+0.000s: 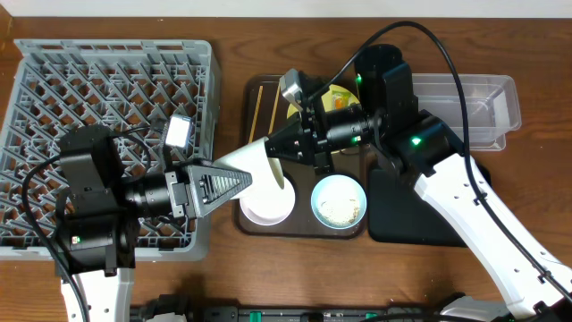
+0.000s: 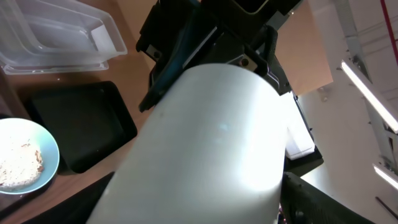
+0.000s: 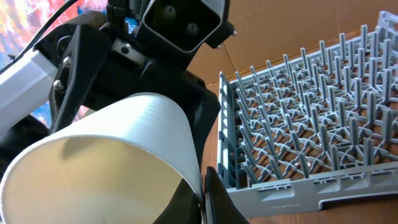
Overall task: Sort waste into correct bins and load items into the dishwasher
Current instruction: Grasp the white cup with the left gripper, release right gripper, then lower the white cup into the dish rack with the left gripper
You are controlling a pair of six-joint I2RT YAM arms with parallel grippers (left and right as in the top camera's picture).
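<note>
A white cup (image 1: 259, 161) hangs on its side over the brown tray, between both arms. My right gripper (image 1: 279, 150) is shut on its rim, one finger inside and one outside (image 3: 204, 177). My left gripper (image 1: 241, 182) has its jaws around the cup's base, and its fingers (image 2: 311, 202) lie against the cup's sides (image 2: 211, 143). The grey dishwasher rack (image 1: 107, 80) stands at the left. The brown tray holds chopsticks (image 1: 258, 112), a yellow plate (image 1: 340, 94), a white bowl (image 1: 266, 207) and a light-blue bowl (image 1: 339, 201) with rice crumbs.
A shallow black tray (image 1: 402, 219) lies to the right of the brown serving tray (image 1: 268, 98), partly under my right arm. The clear plastic tub (image 1: 478, 103) sits at the back right. The rack's near wall (image 3: 298, 180) is close beside the cup.
</note>
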